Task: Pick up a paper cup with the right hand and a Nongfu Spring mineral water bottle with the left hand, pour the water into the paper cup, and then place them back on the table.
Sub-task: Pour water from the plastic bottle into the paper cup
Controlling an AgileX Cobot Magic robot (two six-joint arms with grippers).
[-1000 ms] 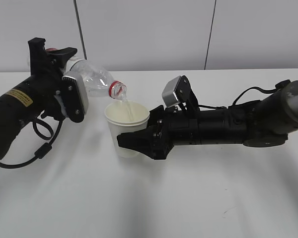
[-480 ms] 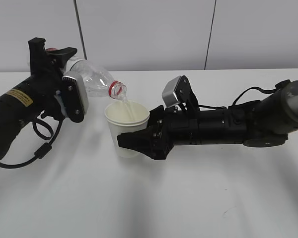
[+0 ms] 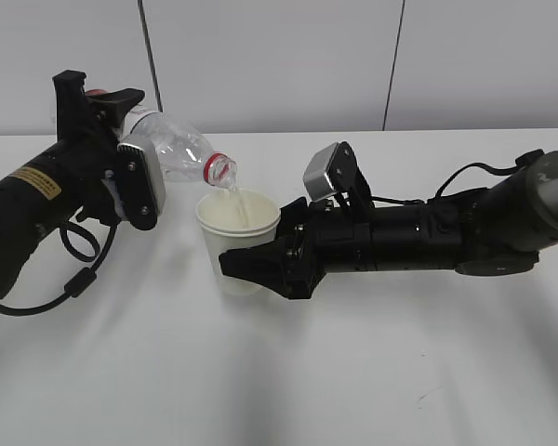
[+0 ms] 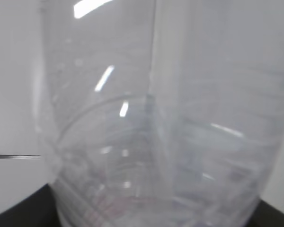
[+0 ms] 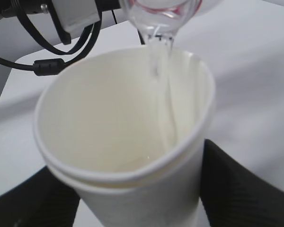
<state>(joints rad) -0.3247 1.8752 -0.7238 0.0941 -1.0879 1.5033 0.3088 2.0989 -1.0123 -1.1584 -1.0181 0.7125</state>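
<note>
My left gripper (image 3: 121,139), on the arm with the yellow sticker, is shut on the clear water bottle (image 3: 172,149). The bottle is tilted, its red-ringed mouth just over the cup's rim, and a thin stream of water runs into the cup. The bottle fills the left wrist view (image 4: 151,123), blurred. My right gripper (image 3: 246,265) is shut on the cream-white paper cup (image 3: 234,228) and holds it upright. In the right wrist view the cup (image 5: 123,142) sits between the black fingers (image 5: 236,184), with water (image 5: 161,90) falling inside. The bottle's label is hidden.
The white table (image 3: 288,381) stretches in front of both arms. A black cable (image 3: 74,279) loops below the left arm. A grey panelled wall (image 3: 288,56) stands behind the table's far edge.
</note>
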